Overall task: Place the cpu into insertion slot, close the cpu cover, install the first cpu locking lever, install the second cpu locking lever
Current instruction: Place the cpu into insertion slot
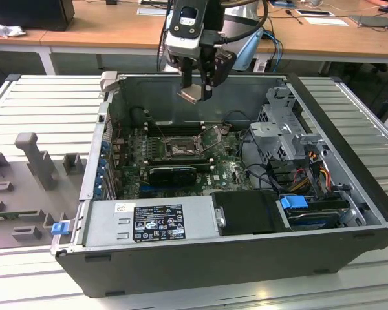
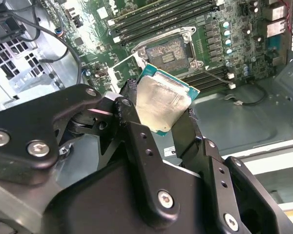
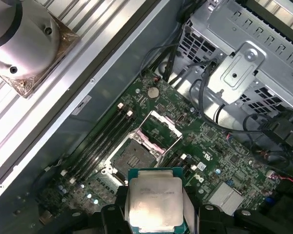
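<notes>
The cpu (image 2: 163, 105) is being gripped by two opposite edges between the fingers (image 2: 134, 126) of the hand (image 2: 161, 103), and its silvery face is being shown in both wrist views. In the exterior view the hand is being held over the open computer case (image 1: 246, 258), with the cpu at a tilt and well clear of the board. Below it, the insertion slot (image 3: 134, 157) is being observed uncovered on the green motherboard (image 3: 219, 165), its contact field exposed. The cpu cover (image 3: 158, 127) is being shown swung up, just beside the slot. Long black memory slots (image 3: 98, 141) are being noted alongside the slot. Farther off, a grey drive cage (image 3: 244, 63) is being recorded inside the case. The case itself is being carried on a ribbed metal table (image 1: 39, 103).
</notes>
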{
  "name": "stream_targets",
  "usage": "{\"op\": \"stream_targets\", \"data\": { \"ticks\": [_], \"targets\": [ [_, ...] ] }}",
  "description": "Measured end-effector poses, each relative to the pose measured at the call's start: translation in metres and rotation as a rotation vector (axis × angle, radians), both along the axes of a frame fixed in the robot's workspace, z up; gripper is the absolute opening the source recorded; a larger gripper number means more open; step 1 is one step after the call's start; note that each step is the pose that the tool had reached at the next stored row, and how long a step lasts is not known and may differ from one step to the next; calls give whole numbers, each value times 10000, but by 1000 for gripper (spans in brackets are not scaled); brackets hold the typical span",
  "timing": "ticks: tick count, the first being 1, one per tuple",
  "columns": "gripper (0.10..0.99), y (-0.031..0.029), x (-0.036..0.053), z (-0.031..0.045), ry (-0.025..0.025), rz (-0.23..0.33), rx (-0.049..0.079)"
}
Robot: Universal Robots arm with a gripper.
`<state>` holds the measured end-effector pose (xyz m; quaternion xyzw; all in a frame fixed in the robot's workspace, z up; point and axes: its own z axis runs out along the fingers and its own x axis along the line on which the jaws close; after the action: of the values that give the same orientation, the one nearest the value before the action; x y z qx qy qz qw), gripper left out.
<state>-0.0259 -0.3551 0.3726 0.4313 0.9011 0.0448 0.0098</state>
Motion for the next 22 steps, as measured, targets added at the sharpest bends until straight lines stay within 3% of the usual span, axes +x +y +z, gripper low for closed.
{"op": "stream_targets", "data": {
  "ticks": [7,17,22],
  "targets": [
    [529,0,0,0,0,-642,0],
    [529,0,0,-9,0,-2021,1],
    [529,0,0,-16,0,-3125,0]
  ]
}}
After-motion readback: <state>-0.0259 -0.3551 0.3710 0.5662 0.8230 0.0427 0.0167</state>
